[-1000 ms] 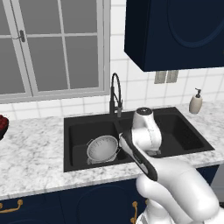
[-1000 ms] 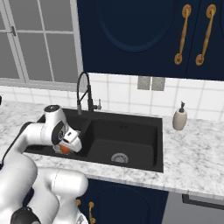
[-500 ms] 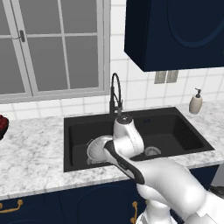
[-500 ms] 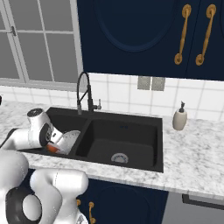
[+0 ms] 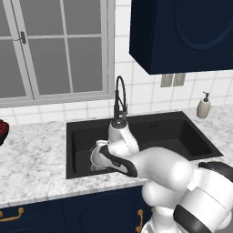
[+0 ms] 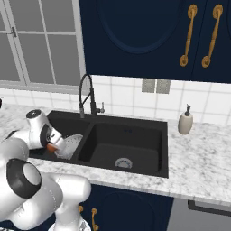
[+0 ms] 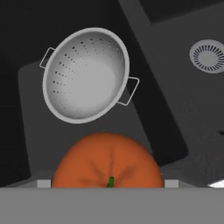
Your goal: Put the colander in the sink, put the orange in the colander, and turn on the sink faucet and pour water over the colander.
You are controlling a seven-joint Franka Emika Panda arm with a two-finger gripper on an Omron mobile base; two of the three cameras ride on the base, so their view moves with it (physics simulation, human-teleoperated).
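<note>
You've got the colander [image 7: 85,74] sitting in the sink's [image 6: 131,131] left basin; your gripper [image 6: 53,146] holds the orange [image 7: 107,162] above it, not yet dropped, and the faucet [image 6: 85,94] is untouched

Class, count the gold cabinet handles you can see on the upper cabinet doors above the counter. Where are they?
2: a left gold handle and a right gold handle, side by side on the upper cabinet doors. Others may be out of frame.

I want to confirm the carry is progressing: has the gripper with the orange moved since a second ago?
Yes. The gripper carrying the orange has swung left and lower relative to the sink faucet, toward the colander.
</note>
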